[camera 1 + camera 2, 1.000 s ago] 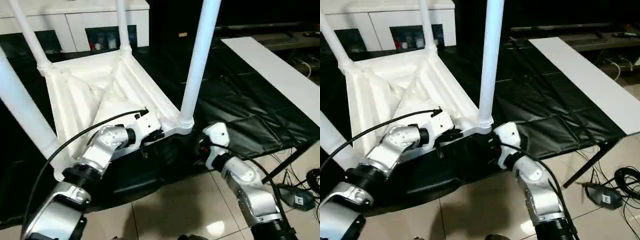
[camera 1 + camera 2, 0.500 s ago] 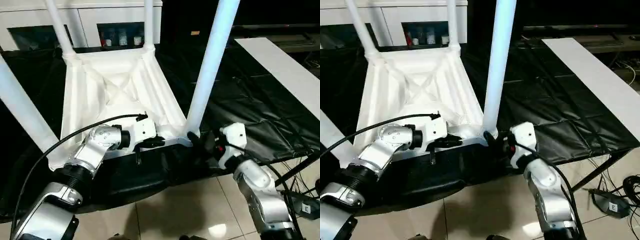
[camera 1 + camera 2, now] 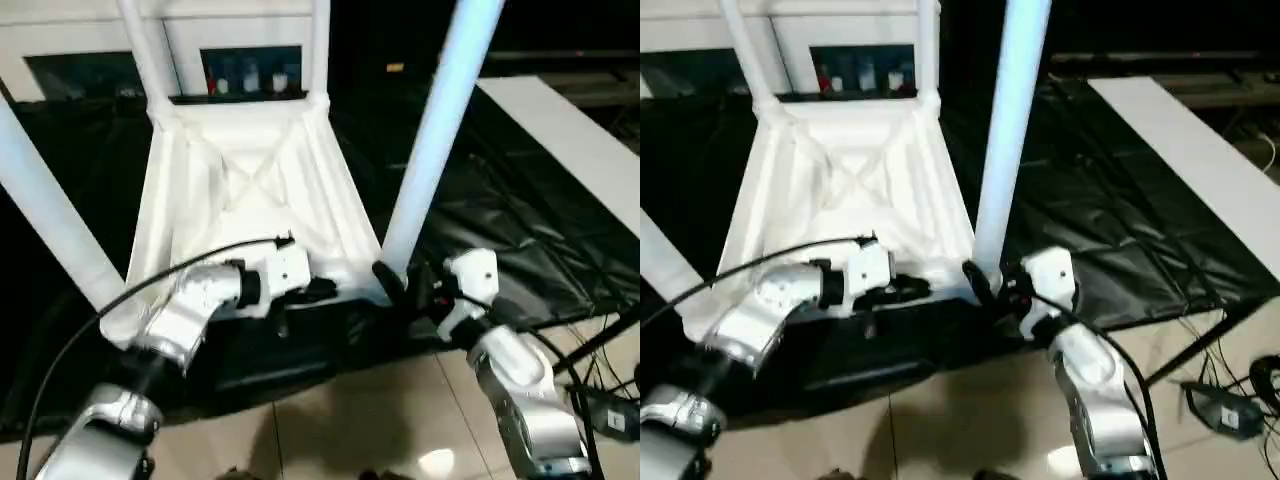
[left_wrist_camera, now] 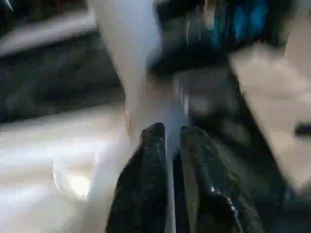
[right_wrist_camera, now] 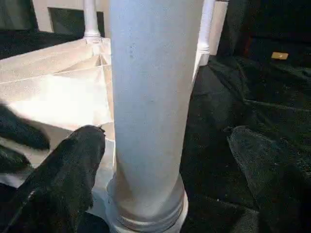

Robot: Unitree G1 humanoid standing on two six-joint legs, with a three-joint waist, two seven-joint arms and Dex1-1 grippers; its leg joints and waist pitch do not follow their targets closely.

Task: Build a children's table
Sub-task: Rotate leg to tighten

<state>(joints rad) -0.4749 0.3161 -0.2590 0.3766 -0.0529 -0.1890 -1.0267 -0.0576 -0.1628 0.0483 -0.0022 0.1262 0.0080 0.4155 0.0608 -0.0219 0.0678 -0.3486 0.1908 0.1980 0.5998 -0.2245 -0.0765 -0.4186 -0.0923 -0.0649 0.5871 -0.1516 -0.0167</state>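
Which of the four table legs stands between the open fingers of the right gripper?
The near right leg: its base sits between the right gripper's spread fingers. The other three legs stand away from it.

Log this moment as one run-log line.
stage: four legs socketed, table inverted | white plastic ribbed tabletop on black mat | left gripper: at near edge | right gripper: open around near-right white tapered leg

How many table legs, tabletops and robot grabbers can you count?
Table legs: 4
Tabletop: 1
End effectors: 2, left end effector, right end effector
Total: 7
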